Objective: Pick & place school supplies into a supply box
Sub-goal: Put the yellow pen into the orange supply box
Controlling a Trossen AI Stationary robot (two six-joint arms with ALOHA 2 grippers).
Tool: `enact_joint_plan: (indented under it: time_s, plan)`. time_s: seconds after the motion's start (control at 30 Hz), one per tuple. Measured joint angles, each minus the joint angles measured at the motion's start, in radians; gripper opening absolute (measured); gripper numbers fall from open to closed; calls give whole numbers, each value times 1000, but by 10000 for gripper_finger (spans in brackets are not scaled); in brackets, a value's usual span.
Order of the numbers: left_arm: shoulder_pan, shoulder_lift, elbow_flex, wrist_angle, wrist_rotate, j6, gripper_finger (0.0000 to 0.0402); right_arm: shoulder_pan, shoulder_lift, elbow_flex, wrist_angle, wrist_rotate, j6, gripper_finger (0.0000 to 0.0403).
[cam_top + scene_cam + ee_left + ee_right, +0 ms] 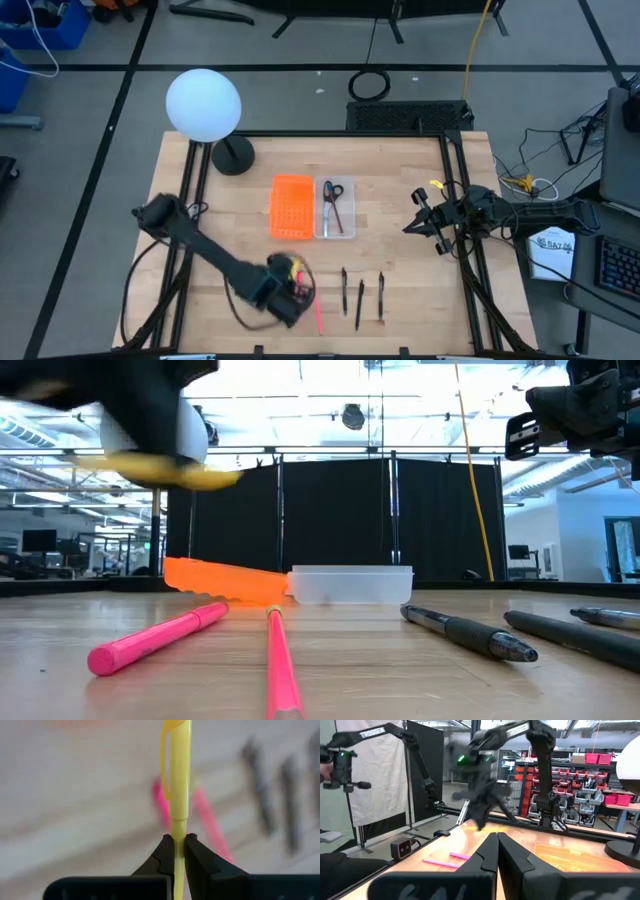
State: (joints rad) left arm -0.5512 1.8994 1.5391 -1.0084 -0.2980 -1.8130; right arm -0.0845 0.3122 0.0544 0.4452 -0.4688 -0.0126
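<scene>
Gripping the yellow pen (180, 780), the left gripper (290, 275) hangs above the near part of the wooden table (400, 300), its two fingers (162, 855) clamped on the pen's lower shaft with the clip end pointing away from the wrist. From table height the pen shows as a yellow streak in the air, clear of the tabletop. Just to the right of that gripper, two pink pens (160, 638) lie loose on the wood near the front edge. Farther back, near the table's middle, the orange perforated tray (291, 207) sits side by side with the clear supply box (349, 232), and the black-handled scissors (333, 203) lie inside the box. Right of the pink pair, three dark pens (361, 300) lie apart on the table in front of the box. At the right edge, the right gripper (418, 224) hangs over the table's side rail, its fingers (487, 857) pressed together and holding nothing.
</scene>
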Motion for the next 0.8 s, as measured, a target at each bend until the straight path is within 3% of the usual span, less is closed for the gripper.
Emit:
enact_joint_plan:
  time_s: [0.2,0.3,0.57,0.8]
  plan:
    - [181,-116,2,-15,11,207,20,0,0,0,0,0,-4,0]
    - [284,-138,2,24,66,340,20,0,0,0,-1,0,1,0]
    - [507,-110,2,198,140,571,20,0,2,0,-15,-2,1,0]
    - [644,-19,3,231,211,631,20,0,5,0,-9,-3,-7,0]
